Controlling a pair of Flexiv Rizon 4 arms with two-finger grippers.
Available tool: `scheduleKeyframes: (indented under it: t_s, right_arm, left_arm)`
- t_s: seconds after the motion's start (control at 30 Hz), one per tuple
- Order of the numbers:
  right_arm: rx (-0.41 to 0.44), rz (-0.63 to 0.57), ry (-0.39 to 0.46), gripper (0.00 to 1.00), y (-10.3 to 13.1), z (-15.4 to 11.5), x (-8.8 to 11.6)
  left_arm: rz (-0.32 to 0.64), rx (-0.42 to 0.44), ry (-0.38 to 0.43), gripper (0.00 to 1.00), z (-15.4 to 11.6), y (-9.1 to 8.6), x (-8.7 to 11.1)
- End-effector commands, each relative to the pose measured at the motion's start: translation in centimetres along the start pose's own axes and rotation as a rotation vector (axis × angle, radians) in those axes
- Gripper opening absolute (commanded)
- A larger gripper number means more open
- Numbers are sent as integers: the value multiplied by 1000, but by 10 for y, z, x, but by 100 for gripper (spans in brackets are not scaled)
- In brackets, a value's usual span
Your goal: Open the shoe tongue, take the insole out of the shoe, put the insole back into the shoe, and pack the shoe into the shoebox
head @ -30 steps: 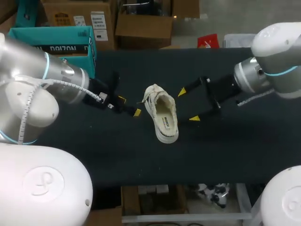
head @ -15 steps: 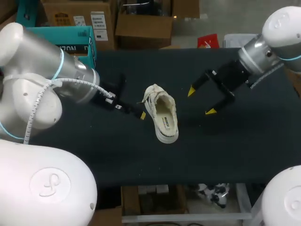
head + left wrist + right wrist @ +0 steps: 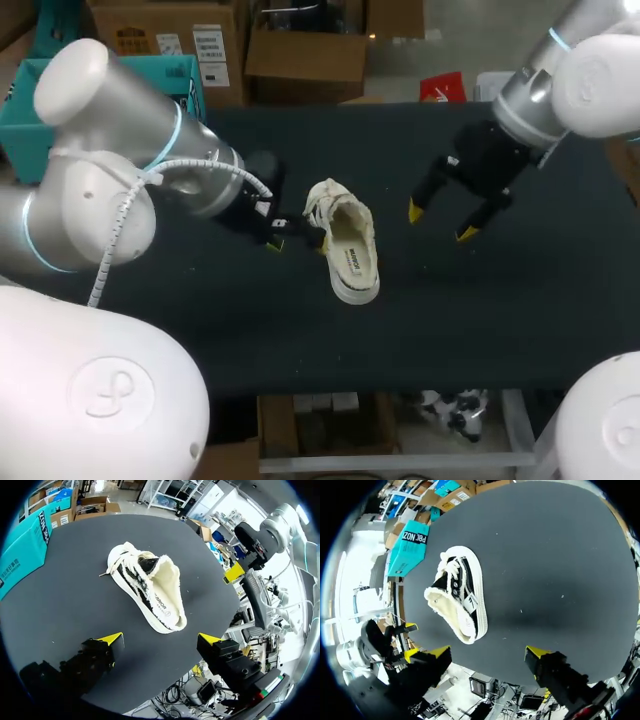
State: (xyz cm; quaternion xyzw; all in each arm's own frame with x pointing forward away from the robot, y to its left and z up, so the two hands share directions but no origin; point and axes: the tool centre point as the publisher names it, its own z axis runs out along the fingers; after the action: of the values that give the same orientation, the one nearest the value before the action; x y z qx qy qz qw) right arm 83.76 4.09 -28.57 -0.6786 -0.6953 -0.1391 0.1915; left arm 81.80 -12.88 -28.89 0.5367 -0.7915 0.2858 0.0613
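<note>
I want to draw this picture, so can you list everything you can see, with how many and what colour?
shoe: one, white and black with white laces, in the middle of the table
insole: one, cream, inside the shoe
shoebox: one, teal, at the far left corner of the table
table: one, black top, under everything
left arm: one, silver and white, comes in from the left
right arm: one, silver and white, comes in from the right
left hand: one, black with yellow tips, open, close beside the laced end of the shoe
right hand: one, black with yellow tips, open, to the right of the shoe and apart from it
</note>
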Motion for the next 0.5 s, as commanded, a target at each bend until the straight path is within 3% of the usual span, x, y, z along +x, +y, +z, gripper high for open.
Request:
scheduleKeyframes:
  t_s: [0.03, 0.13, 0.5]
  right_arm:
    - [15, -86, -62, 100, 1, 1, -3]
    - [24, -182, -123, 100, 1, 3, -11]
    - [22, -440, -184, 100, 0, 1, -39]
  left_arm:
    - [-40, -43, -133, 100, 22, -16, 3]
    - [-90, -55, -168, 100, 31, -24, 1]
    - [-226, -85, -233, 100, 65, -40, -2]
